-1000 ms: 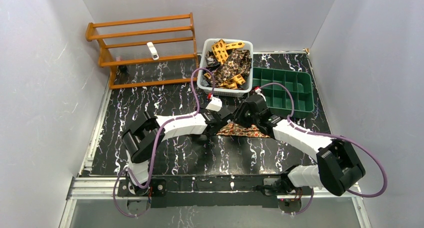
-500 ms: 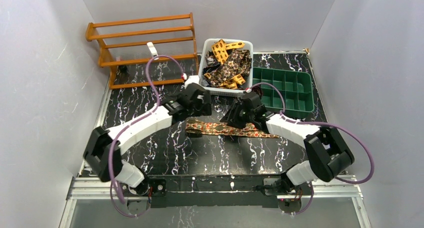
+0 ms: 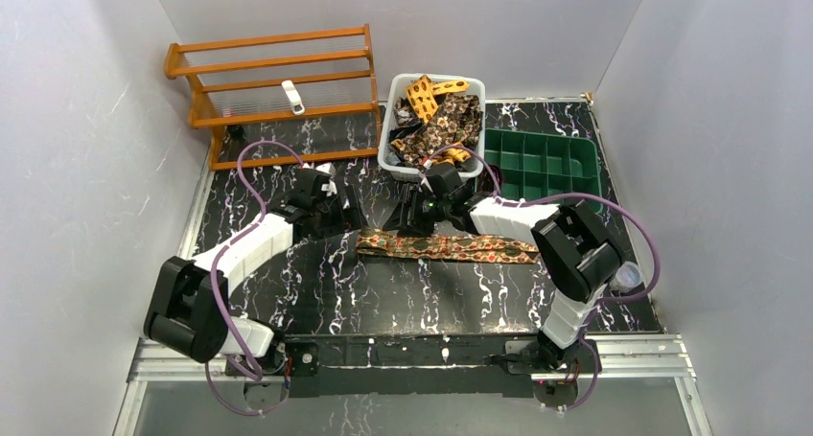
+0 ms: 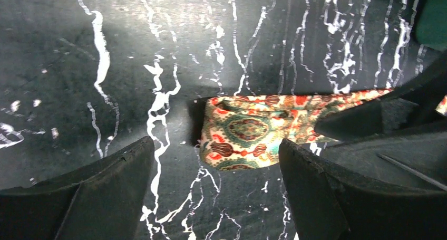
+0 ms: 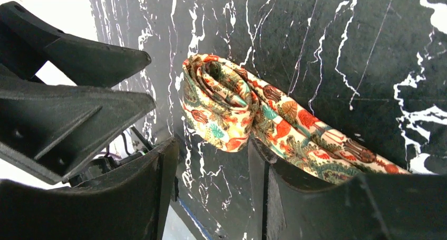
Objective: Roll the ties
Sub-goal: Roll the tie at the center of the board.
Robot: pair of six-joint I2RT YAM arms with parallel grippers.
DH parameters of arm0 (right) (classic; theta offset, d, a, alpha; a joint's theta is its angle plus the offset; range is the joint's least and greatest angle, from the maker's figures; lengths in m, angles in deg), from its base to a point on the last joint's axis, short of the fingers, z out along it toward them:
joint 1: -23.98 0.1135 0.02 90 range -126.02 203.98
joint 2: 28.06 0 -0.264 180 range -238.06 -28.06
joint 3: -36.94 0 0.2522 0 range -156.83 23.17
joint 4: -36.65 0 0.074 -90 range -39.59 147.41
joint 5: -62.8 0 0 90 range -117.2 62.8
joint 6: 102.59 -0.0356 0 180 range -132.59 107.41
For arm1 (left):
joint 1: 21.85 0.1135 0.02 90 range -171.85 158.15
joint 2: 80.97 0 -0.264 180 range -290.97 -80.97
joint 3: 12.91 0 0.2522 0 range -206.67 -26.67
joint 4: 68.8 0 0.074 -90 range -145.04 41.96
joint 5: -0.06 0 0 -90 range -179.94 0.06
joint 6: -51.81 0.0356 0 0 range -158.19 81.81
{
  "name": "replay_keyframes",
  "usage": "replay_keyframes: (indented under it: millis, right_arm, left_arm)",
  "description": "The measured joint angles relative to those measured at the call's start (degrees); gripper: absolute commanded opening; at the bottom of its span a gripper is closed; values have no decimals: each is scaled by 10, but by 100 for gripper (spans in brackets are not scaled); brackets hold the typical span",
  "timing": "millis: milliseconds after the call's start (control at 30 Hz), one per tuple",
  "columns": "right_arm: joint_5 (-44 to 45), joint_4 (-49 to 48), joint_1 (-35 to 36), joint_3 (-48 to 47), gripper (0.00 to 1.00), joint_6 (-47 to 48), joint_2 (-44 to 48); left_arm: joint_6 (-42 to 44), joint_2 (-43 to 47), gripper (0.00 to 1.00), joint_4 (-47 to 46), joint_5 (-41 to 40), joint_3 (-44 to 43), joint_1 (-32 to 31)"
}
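Shifted leftward since before, the left gripper (image 4: 216, 145) and right gripper (image 5: 213, 145) both stand open, with the rolled end of the red-orange patterned fabric tie (image 5: 237, 108) lying unheld just ahead of each.

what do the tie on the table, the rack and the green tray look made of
Tie: soft printed fabric; it folds and curls at its end. Rack: likely varnished wood, with glossy orange-brown rails. Green tray: probably moulded plastic, with uniform colour and thin dividers.

The black marbled table (image 3: 316, 292) bears a tie (image 3: 446, 247), basket (image 3: 386, 139), tray (image 3: 587, 168) and rack (image 3: 268, 41).
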Motion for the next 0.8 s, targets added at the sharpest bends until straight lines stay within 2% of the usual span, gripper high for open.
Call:
replay_keyframes:
  millis: [200, 633, 800]
  right_arm:
    - [-12, 1, 1, -16, 51, 10, -25]
    - [-32, 23, 4, -28, 53, 28, -49]
    - [-27, 35, 8, -51, 43, 33, -70]
  left_arm:
    - [1, -9, 85, -38, 50, 7, 7]
    - [-7, -9, 86, -71, 91, 46, 35]
    - [-15, -15, 86, -87, 108, 52, 44]
